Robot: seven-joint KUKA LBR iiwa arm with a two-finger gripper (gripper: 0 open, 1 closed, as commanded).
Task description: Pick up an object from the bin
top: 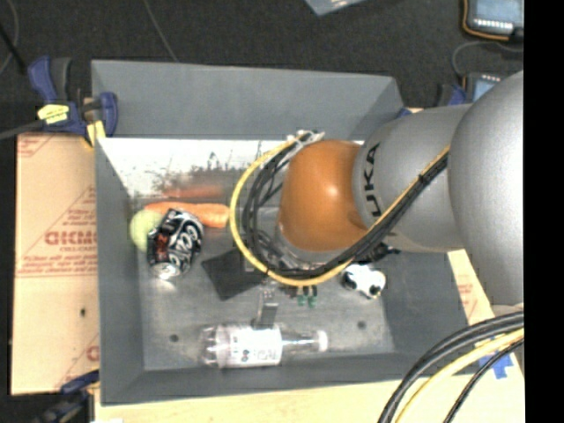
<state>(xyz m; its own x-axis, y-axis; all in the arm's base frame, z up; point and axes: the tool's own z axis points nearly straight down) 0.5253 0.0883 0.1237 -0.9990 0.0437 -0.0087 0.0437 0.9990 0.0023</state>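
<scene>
Gripper (267, 305), state indiscernible beneath the arm, above clear bottle (260, 345); black pad (229, 274), crushed can (174, 241) alongside.

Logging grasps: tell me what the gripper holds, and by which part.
It cannot be told. The gripper sits just over the clear plastic bottle by the bin's near wall, mostly hidden by the arm.

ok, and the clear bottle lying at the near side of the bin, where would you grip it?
Probably the wide labelled body of the clear bottle, coming straight down from above and closing across its width. It lies on its side, long axis parallel to the near wall, with the thinner neck end pointing right, so the body looks like the steadier hold.
</scene>
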